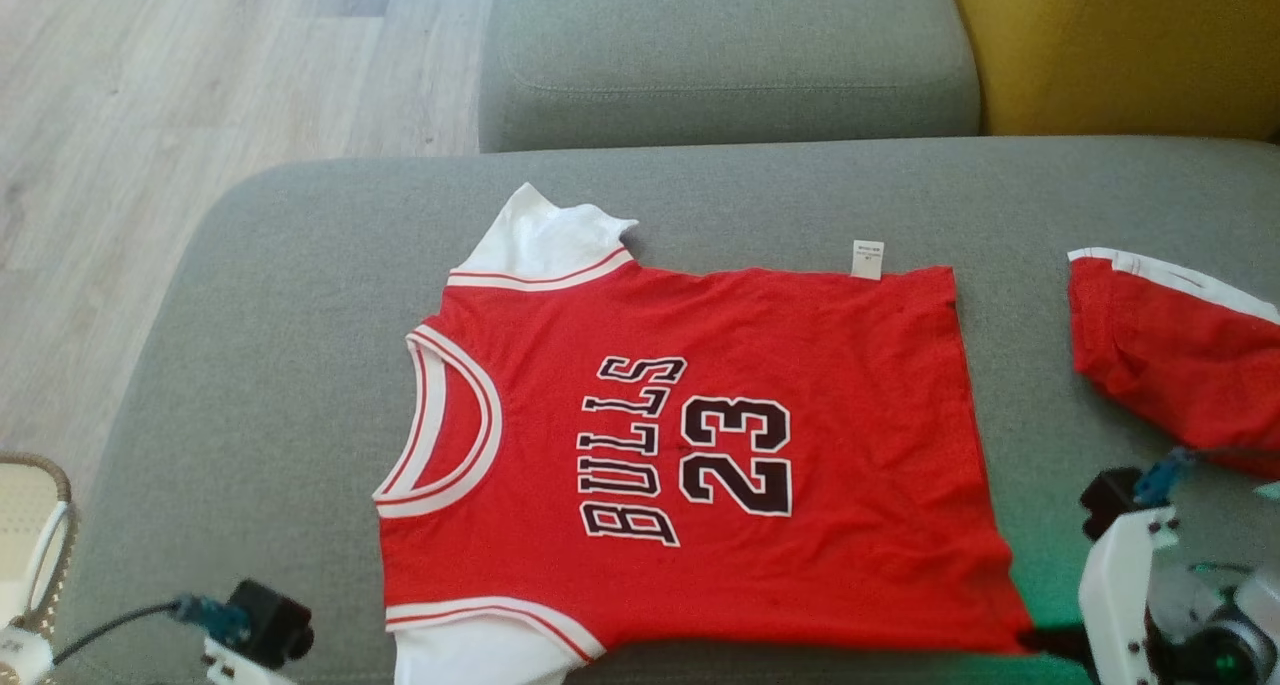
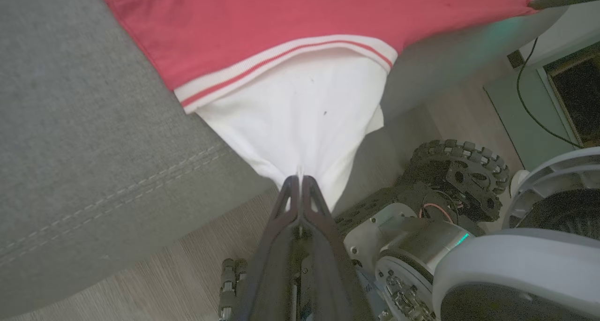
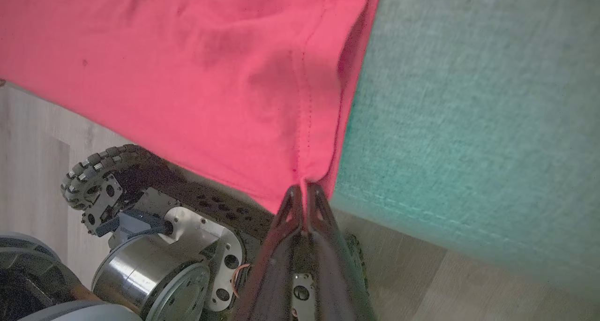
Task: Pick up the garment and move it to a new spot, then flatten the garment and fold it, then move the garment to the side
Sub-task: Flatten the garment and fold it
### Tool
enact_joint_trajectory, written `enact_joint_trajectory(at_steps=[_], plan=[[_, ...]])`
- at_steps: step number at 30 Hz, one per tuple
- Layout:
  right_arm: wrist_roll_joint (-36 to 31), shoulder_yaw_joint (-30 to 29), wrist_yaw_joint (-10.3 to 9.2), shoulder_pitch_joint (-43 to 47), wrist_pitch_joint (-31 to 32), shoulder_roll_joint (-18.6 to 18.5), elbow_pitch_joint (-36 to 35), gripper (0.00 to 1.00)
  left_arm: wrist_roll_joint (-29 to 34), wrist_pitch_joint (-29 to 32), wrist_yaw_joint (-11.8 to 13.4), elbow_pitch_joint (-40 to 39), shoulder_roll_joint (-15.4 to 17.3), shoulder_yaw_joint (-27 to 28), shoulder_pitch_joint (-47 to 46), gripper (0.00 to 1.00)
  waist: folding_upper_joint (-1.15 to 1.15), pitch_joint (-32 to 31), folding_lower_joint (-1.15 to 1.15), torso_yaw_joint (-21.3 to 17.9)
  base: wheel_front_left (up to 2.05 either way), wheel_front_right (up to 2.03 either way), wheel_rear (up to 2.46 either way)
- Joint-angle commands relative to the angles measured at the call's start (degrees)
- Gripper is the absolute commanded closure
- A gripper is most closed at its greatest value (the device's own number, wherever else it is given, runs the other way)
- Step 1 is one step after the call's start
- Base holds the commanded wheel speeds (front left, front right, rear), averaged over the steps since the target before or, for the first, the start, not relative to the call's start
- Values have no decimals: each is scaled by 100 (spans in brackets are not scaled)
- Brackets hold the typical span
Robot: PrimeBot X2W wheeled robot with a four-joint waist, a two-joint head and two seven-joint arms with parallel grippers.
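The garment (image 1: 690,445) is a red jersey with white sleeves and black "BULLS 23" lettering, spread flat on a grey sofa seat (image 1: 280,365), collar to the left. In the left wrist view my left gripper (image 2: 300,179) is shut on the tip of the near white sleeve (image 2: 300,115), just past the seat's front edge. In the right wrist view my right gripper (image 3: 304,187) is shut on the red hem corner (image 3: 262,105), also at the seat's front edge. In the head view the left wrist (image 1: 250,630) sits at lower left and the right wrist (image 1: 1130,575) at lower right.
A second red and white garment (image 1: 1170,355) lies at the seat's right. A grey cushion (image 1: 730,55) and a yellow one (image 1: 1130,45) stand behind. Wooden floor (image 1: 200,75) lies to the left, with a wicker basket (image 1: 40,525) at lower left. My wheeled base (image 2: 450,171) is below the seat edge.
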Motion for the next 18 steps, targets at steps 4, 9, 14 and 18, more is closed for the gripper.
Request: enact_joint_trajectory(at_steps=[4,9,14,18], plan=[[-209,-341,-1,-97,-174,-123,-170,100,-12,-289,6,-172,162,411,-596,100,0,60,0,-29,0,0,0],[-321,-776,-1,-153,-213,56,-235,100,11,-604,6,-91,35,638,-911,100,0,166,0,-27,0,0,0],[-483,-1159,-1,-218,-242,249,-334,100,115,-874,6,62,-104,770,-1213,100,0,276,0,-41,0,0,0],[-784,-1387,-1,-310,-238,423,-300,100,245,-1064,6,204,-234,802,-1428,100,0,377,0,-72,0,0,0]])
